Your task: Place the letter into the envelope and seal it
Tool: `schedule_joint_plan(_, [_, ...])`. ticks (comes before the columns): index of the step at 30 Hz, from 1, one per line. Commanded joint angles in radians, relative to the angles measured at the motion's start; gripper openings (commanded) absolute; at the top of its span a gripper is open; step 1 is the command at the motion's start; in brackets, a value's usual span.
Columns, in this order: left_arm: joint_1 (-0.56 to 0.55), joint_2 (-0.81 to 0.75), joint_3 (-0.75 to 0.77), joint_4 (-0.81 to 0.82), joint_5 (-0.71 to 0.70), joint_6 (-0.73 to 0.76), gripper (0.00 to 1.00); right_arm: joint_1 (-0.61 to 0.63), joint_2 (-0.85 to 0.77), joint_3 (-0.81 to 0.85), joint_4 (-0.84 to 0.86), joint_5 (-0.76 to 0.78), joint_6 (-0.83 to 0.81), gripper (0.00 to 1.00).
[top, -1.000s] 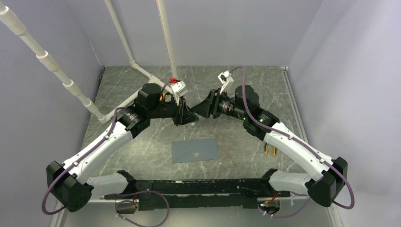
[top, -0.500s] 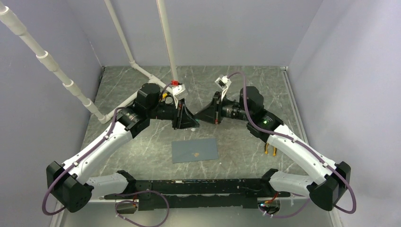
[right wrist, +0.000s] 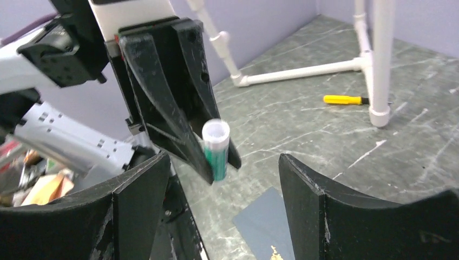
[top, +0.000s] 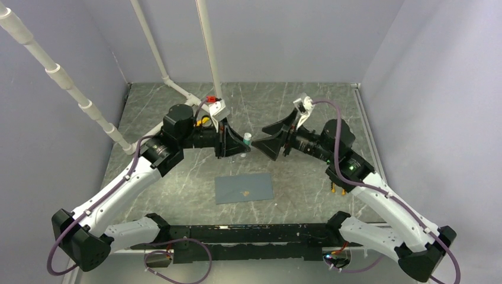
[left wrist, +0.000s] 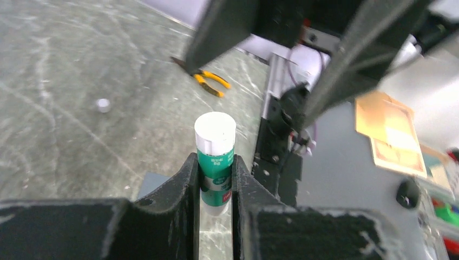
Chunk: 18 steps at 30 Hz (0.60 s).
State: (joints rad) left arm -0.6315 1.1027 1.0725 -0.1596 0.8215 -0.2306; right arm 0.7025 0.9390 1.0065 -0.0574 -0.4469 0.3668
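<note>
My left gripper [top: 241, 145] is shut on a green glue stick [top: 246, 139] with a white top and holds it upright above the table; the stick also shows in the left wrist view [left wrist: 215, 157] and the right wrist view [right wrist: 216, 149]. My right gripper [top: 269, 138] is open and empty, a short way to the right of the stick and facing it. The slate-grey envelope [top: 244, 188] lies flat and closed below both grippers, with a small tan spot at its centre; it also shows in the right wrist view [right wrist: 268, 222]. The letter is not in view on the table.
Orange-handled pliers [top: 338, 188] lie at the right, under the right arm. A white pipe frame [top: 177, 89] stands at the back left, with a yellow-handled tool [right wrist: 343, 99] beside it. A small white round piece [left wrist: 103, 104] lies on the table. A black rail [top: 248, 228] runs along the near edge.
My right gripper has drawn back to the right, away from the left gripper's tips, and now stands open. The glue stick stays in the left gripper, which shifted slightly left.
</note>
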Motion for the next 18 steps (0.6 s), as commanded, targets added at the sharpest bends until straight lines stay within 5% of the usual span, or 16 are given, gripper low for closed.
schedule_joint_plan(1, [0.004, -0.011, -0.012, 0.175, -0.292, -0.194, 0.03, 0.022, -0.067, -0.124, 0.148, 0.192, 0.087, 0.77])
schedule_joint_plan(8, [0.003, -0.009, -0.035, 0.304, -0.404, -0.410, 0.02, 0.199, 0.044, -0.061, 0.026, 0.517, -0.023, 0.74])
schedule_joint_plan(18, [0.004, -0.001, -0.027, 0.224, -0.408, -0.451, 0.02, 0.254, 0.168, 0.051, 0.089, 0.664, -0.088, 0.67])
